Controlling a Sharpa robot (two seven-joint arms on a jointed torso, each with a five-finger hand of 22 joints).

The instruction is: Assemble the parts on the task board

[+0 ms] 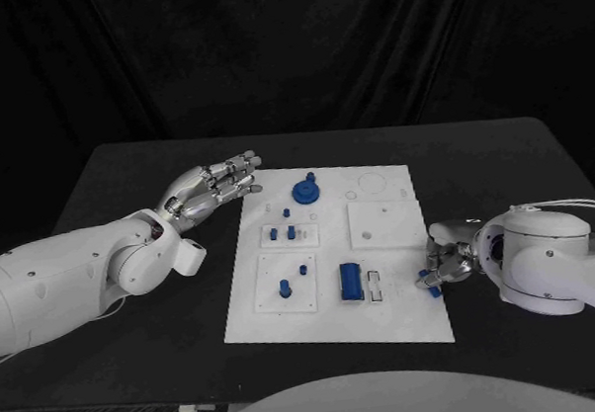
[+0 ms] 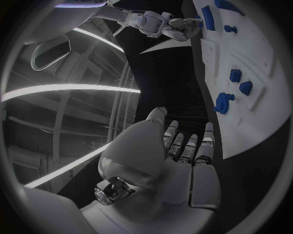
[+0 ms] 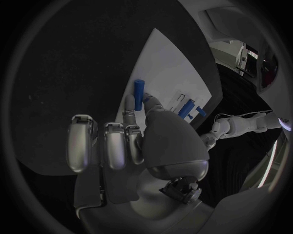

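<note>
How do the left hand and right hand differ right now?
The right hand pinches a small blue peg; the left hand holds nothing. The right hand sits at the task board's right edge, the left hand off its far-left corner. Both are silver.

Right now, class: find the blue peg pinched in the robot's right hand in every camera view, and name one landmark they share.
Head view: blue peg at the task board's right edge, in the right hand.
Left wrist view: too small to tell at the right hand.
Right wrist view: blue peg above the fingertips.
Shared landmark: the white task board.
</note>
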